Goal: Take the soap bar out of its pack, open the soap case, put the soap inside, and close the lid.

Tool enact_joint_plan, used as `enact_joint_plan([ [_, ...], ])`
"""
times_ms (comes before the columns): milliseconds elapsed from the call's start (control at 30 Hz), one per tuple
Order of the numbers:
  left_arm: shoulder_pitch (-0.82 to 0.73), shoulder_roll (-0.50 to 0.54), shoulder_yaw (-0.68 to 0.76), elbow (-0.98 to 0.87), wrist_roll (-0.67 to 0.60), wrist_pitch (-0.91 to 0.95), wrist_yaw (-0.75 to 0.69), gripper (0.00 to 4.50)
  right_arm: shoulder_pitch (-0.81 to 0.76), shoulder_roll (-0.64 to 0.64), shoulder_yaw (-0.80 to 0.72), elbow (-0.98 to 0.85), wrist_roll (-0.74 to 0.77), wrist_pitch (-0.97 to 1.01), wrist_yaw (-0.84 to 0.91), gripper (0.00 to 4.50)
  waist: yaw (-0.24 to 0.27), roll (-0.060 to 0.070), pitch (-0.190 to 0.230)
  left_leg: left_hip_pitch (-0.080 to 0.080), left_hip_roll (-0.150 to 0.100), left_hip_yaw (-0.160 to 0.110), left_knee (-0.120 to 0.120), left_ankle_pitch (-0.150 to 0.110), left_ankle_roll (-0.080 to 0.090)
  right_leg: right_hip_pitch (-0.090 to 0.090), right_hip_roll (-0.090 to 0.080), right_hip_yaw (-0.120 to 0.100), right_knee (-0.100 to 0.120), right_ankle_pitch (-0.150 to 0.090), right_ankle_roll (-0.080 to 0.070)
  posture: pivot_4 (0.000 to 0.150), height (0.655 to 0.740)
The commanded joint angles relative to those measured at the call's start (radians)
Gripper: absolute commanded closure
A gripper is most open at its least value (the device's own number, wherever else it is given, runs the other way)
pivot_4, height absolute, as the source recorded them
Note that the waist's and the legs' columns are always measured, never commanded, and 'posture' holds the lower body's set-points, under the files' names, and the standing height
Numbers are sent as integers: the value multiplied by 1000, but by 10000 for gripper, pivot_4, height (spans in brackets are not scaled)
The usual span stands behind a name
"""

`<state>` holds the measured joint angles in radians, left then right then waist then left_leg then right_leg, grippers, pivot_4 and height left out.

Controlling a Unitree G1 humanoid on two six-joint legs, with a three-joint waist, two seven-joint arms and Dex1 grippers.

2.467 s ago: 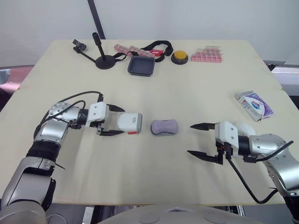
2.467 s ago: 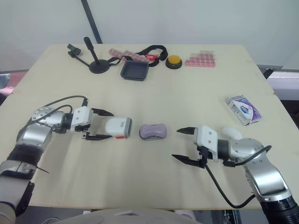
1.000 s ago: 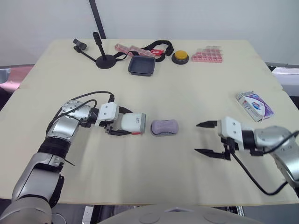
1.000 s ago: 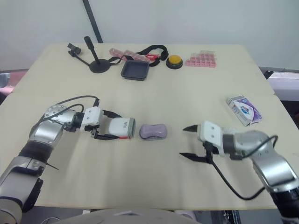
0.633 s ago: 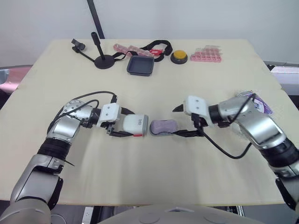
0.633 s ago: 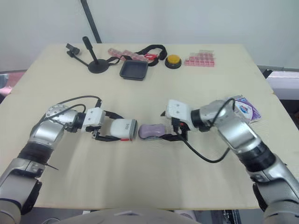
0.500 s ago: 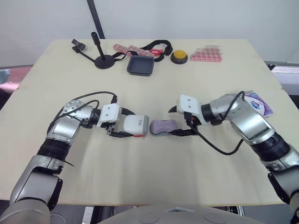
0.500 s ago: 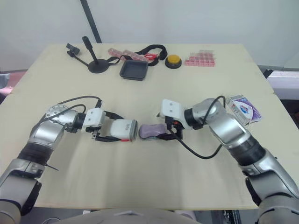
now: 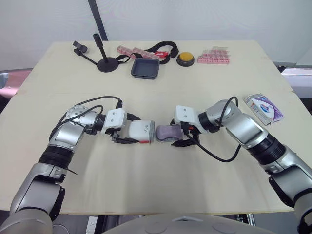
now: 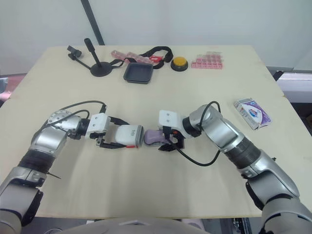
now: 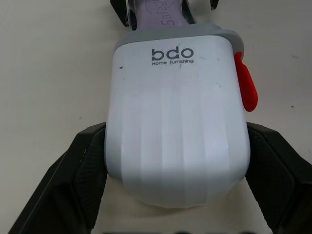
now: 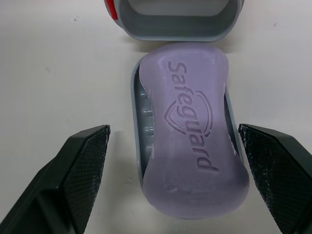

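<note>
Soap bar (image 9: 168,131) sits on its tray (image 12: 137,127), mid-frame; your right gripper (image 9: 174,132) straddles it wide, left gripper (image 11: 175,132) clamps the lid (image 9: 141,131).

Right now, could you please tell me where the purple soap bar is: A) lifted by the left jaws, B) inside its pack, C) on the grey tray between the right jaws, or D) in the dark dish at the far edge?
C: the soap bar lies on the grey tray between the open jaws of the right gripper, while the left gripper holds the white cover.
</note>
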<state>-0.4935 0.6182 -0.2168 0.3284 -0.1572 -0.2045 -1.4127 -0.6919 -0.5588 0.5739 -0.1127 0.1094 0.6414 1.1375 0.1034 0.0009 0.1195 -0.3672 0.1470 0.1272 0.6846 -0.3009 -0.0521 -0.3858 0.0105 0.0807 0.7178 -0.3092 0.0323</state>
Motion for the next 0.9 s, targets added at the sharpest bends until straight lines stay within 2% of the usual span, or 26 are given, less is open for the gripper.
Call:
enact_joint_plan([
  [33,9,17,13,-40,-8,4,7,10332,-27,19,0,11,-24,-13,-10,0,2,0,0,0,1,0,0,0,0,0,0,0,0,0,0,1500,7400],
  [467,18,20,13,-57,-7,13,17,10332,-5,59,18,94,-73,-54,-7,0,-1,0,0,0,0,1,1,0,0,-1,0,0,1,0,-1,1500,7400],
  [700,17,22,13,-50,-5,12,17,10427,4,45,17,111,-87,-77,4,19585,-1,-1,-1,2,2,1,1,0,0,0,-1,-1,2,0,-1,1500,7400],
  [900,12,17,10,-38,1,7,21,10427,17,22,11,76,-83,-72,17,19647,4,-1,-1,2,2,2,1,0,0,0,-1,0,2,0,-1,1500,7400],
])
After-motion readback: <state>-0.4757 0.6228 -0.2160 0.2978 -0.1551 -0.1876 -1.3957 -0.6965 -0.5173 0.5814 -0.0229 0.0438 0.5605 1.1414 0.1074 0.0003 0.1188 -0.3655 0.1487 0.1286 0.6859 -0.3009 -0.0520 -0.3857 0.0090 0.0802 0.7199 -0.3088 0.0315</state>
